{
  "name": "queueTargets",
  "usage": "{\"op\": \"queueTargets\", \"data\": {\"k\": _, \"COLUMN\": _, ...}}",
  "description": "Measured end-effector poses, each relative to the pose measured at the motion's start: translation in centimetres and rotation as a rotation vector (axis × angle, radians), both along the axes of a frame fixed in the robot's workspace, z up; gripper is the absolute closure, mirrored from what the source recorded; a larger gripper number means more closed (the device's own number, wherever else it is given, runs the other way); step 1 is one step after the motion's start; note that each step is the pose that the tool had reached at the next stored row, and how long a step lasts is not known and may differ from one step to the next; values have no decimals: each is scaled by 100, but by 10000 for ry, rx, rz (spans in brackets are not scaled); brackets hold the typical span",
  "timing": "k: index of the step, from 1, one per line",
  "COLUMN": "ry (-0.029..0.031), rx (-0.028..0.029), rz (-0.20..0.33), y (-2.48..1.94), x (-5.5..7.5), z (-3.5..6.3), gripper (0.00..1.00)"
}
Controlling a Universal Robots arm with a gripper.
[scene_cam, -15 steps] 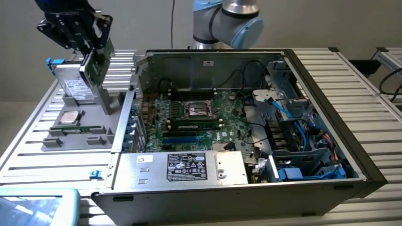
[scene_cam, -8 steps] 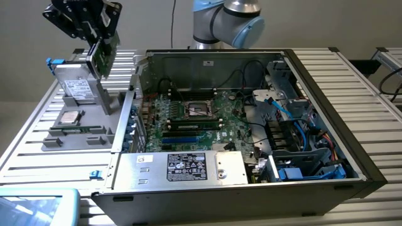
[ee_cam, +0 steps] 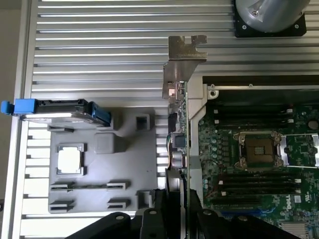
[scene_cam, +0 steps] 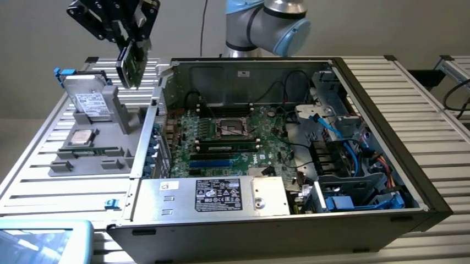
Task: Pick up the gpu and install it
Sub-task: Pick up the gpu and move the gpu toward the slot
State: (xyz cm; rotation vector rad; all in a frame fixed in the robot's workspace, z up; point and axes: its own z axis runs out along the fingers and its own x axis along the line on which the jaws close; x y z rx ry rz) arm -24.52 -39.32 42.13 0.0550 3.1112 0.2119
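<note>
My pincer [scene_cam: 126,43] is clenched on the gpu [scene_cam: 132,67] and holds it on edge in the air, between the grey tray [scene_cam: 92,164] and the open computer case [scene_cam: 242,70].

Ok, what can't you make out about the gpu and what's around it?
- gpu: exterior view, its top is covered by the gripper holding it; wrist view shows it edge-on, faces unseen.
- gripper: upper part cut off by the exterior view's top edge.
- hard drive label: exterior view, print too small to read.
- motherboard: part hidden behind the power supply, exterior view.
</note>
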Motion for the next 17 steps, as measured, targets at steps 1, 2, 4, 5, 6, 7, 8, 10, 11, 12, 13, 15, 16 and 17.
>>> {"op": "queueTargets", "data": {"k": 1, "ry": 1, "rx": -1, "rz": -1, "y": -1, "x": 49, "z": 3, "gripper": 71}}
{"op": "queueTargets", "data": {"k": 2, "ry": 1, "rx": -1, "rz": -1, "y": -2, "x": 94, "z": 6, "gripper": 71}}
{"op": "queueTargets", "data": {"k": 4, "ry": 7, "rx": -1, "rz": 0, "y": -5, "x": 185, "z": 8, "gripper": 71}}
{"op": "queueTargets", "data": {"k": 5, "ry": 11, "rx": -1, "rz": -1, "y": -7, "x": 230, "z": 7, "gripper": 71}}
{"op": "queueTargets", "data": {"k": 6, "ry": 15, "rx": -1, "rz": -2, "y": -9, "x": 273, "z": 7, "gripper": 71}}
{"op": "queueTargets", "data": {"k": 7, "ry": 17, "rx": 0, "rz": -1, "y": -10, "x": 320, "z": 7, "gripper": 71}}
{"op": "queueTargets", "data": {"k": 8, "ry": 21, "rx": -1, "rz": 0, "y": -12, "x": 365, "z": 8, "gripper": 71}}
{"op": "queueTargets", "data": {"k": 10, "ry": 44, "rx": -2, "rz": -1, "y": -15, "x": 455, "z": 8, "gripper": 71}}
{"op": "queueTargets", "data": {"k": 11, "ry": 63, "rx": -1, "rz": -1, "y": -17, "x": 499, "z": 7, "gripper": 71}}
{"op": "queueTargets", "data": {"k": 12, "ry": 89, "rx": -1, "rz": 0, "y": -19, "x": 544, "z": 8, "gripper": 71}}
{"op": "queueTargets", "data": {"k": 13, "ry": 109, "rx": 0, "rz": -1, "y": -22, "x": 588, "z": 7, "gripper": 71}}
{"op": "queueTargets", "data": {"k": 15, "ry": 131, "rx": -1, "rz": -1, "y": -30, "x": 679, "z": 8, "gripper": 71}}
{"op": "queueTargets", "data": {"k": 16, "ry": 138, "rx": -1, "rz": 0, "y": -35, "x": 724, "z": 8, "gripper": 71}}
{"op": "queueTargets", "data": {"k": 17, "ry": 148, "rx": -2, "rz": -1, "y": -44, "x": 770, "z": 8, "gripper": 71}}
